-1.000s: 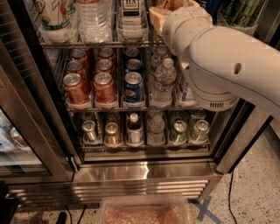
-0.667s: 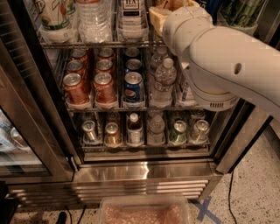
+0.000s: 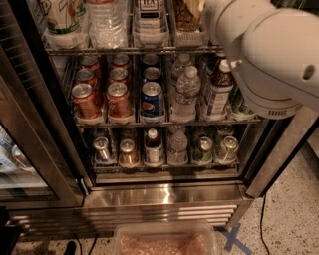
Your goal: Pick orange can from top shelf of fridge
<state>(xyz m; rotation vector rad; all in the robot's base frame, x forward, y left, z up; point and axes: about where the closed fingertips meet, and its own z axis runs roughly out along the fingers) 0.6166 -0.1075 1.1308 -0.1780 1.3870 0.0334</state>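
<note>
The orange can (image 3: 187,15), orange-gold with dark markings, stands in a clear plastic tray (image 3: 192,39) on the top shelf (image 3: 124,50) of the fridge (image 3: 164,194), right of centre. Its top is cut off by the frame edge. My white arm (image 3: 269,50) comes in from the right and its forward end sits right beside the can's right side. The gripper itself is beyond the top edge of the camera view, past the arm's end, and does not show.
The top shelf also holds a green-and-white can (image 3: 62,17), a water bottle (image 3: 107,20) and a tea can (image 3: 149,12). The middle shelf holds red soda cans (image 3: 84,99), a blue Pepsi can (image 3: 152,97) and water bottles (image 3: 187,89). The closed glass door (image 3: 30,149) stands at the left. A plastic bin (image 3: 164,241) lies on the floor in front.
My arm has shifted a little to the right and up, uncovering more of the orange can and the bottles on the middle shelf's right side.
</note>
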